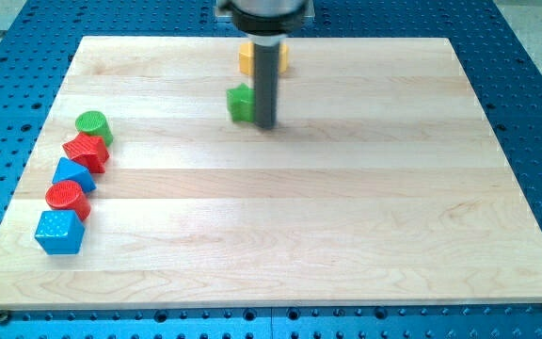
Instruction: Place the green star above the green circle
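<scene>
The green star [240, 103] lies near the view's top centre of the wooden board, partly hidden by the rod. My tip [265, 124] rests on the board just right of the star, touching or nearly touching it. The green circle [92, 124] sits far off at the view's left, at the top of a column of blocks.
Below the green circle run a red block [86, 151], a blue block [71, 174], a red cylinder [66, 199] and a blue cube [58, 232]. A yellow block [247, 57] lies behind the rod near the board's top edge. Blue perforated table [525, 85] surrounds the board.
</scene>
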Action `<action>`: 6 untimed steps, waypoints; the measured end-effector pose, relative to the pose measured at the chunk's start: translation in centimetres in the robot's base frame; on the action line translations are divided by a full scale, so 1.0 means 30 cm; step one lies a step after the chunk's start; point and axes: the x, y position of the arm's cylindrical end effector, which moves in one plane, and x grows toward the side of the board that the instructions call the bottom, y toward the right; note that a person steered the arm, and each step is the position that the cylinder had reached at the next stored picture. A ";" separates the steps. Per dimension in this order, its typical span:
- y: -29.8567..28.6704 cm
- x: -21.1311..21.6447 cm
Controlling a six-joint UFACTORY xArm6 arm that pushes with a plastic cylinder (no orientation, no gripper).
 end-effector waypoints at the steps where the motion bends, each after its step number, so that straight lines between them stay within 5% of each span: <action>1: -0.192 -0.015; 2: 0.119 -0.036; 3: -0.058 -0.150; 5: -0.553 -0.136; 6: -0.475 -0.270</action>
